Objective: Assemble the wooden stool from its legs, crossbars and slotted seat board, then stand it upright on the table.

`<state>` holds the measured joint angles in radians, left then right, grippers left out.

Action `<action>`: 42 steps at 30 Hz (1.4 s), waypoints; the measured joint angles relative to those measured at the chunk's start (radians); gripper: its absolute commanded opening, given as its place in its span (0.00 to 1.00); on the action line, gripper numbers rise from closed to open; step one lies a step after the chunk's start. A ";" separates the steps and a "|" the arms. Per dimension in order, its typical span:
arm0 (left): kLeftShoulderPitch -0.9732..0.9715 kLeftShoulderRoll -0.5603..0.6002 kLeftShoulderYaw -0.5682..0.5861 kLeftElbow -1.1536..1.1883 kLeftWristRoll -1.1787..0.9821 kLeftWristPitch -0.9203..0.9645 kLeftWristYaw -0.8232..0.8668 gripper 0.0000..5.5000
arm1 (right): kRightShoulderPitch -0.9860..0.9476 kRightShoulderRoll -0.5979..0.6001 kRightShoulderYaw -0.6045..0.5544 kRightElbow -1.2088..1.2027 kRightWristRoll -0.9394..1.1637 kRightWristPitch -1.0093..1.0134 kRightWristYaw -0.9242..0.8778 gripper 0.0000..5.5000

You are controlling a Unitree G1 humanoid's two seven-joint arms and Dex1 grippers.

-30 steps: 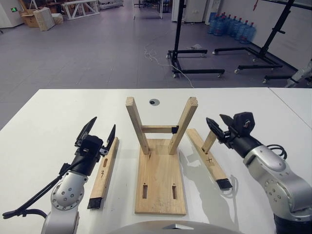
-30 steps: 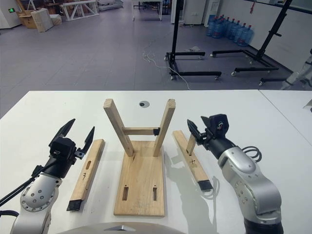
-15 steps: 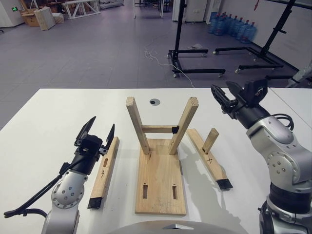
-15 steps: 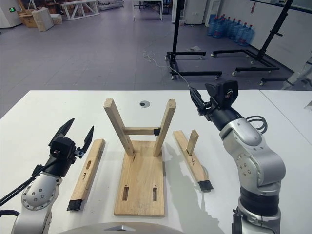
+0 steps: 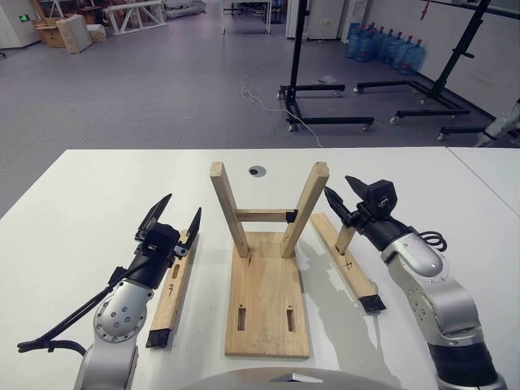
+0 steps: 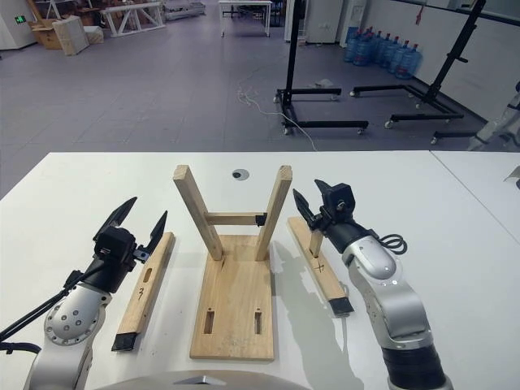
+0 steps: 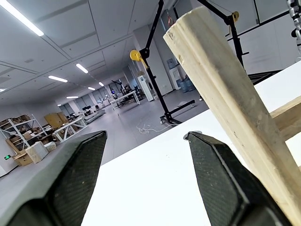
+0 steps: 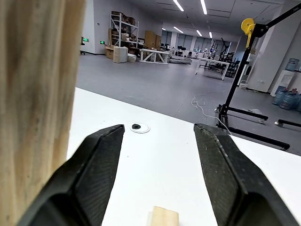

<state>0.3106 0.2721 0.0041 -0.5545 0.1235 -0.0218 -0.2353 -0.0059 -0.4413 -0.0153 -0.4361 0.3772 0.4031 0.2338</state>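
The slotted seat board (image 5: 268,313) lies flat mid-table. Two legs (image 5: 230,209) (image 5: 305,209) stand in its far slots, joined by a crossbar (image 5: 262,215). One loose leg (image 5: 173,284) lies left of the board. Another loose leg (image 5: 345,264) lies to its right, with a short crossbar stub (image 5: 350,236) sticking up from it. My left gripper (image 5: 182,207) hangs open well above the far end of the left loose leg, holding nothing. My right gripper (image 5: 336,187) is open and empty above the stub, beside the standing right leg (image 8: 37,94). The stub top (image 8: 164,217) lies below its fingers (image 8: 94,174).
A round cable hole (image 5: 257,171) sits in the white table (image 5: 89,195) behind the standing legs. Beyond the far edge is open floor with black wheeled frames (image 5: 325,89). Bare tabletop lies to the far left and far right.
My right gripper rose and swung back to the right, then came down again over the stub, closer to the standing right leg. My left gripper edged to the right over the left loose leg.
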 measured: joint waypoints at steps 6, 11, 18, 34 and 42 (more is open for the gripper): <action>0.009 -0.002 -0.002 0.014 0.000 -0.005 0.005 0.57 | -0.029 0.020 -0.098 -0.008 0.112 0.135 -0.013 0.49; 0.030 -0.003 0.003 0.015 0.000 -0.009 0.010 0.57 | -0.139 0.120 -0.270 0.000 0.329 0.285 -0.152 0.49; 0.058 -0.020 0.002 0.012 0.010 -0.017 0.036 0.57 | -0.183 0.074 -0.467 0.134 0.372 0.334 -0.268 0.49; 0.153 -0.040 -0.029 -0.051 0.038 -0.006 0.051 0.57 | 0.452 -0.126 -0.270 -0.107 0.160 0.265 0.180 0.73; 0.123 -0.020 -0.022 -0.048 0.027 0.018 0.019 0.57 | 0.455 -0.129 -0.118 -0.159 0.052 0.365 0.101 0.73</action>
<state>0.4334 0.2522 -0.0178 -0.6022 0.1503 -0.0043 -0.2164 0.4495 -0.5700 -0.1334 -0.5949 0.4295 0.7677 0.3348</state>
